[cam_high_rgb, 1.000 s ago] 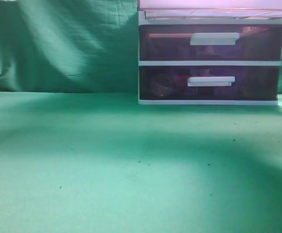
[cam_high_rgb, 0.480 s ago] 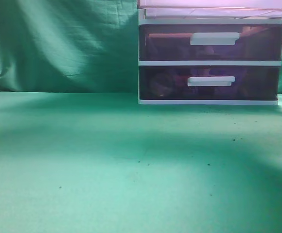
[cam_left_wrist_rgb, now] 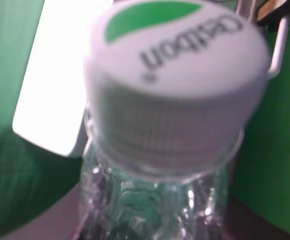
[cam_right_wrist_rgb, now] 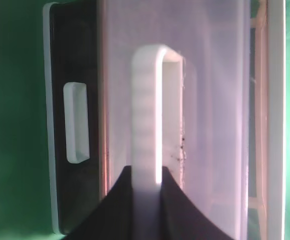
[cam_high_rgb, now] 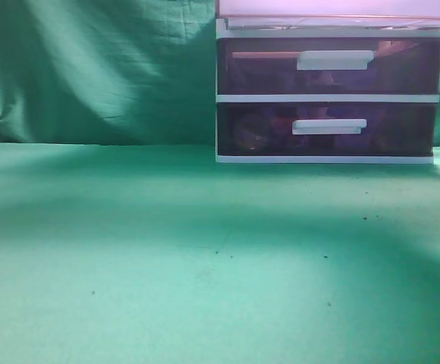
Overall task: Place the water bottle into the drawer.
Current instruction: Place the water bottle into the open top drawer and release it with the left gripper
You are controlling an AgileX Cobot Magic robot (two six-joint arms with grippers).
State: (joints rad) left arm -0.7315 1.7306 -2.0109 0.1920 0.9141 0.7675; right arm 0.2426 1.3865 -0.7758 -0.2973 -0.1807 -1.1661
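**Looks like a staged robot test setup, not a real room**

Pretty sure this is a lab-style tabletop rig. The whole table (cam_high_rgb: 167,258) is covered in plain green cloth, and the same green fabric hangs behind as a backdrop (cam_high_rgb: 91,68), wrinkles and all, so no walls, furniture or household clutter show anywhere. The only prop sitting there is a small white-framed unit (cam_high_rgb: 328,98) of dark purple plastic drawers with white handles, pushed up against the backdrop. Lighting is uneven, with soft shadows falling across the cloth. The wrist views show more of that green around the unit. It all reads as a backdrop-and-props recording station rather than a home or office.
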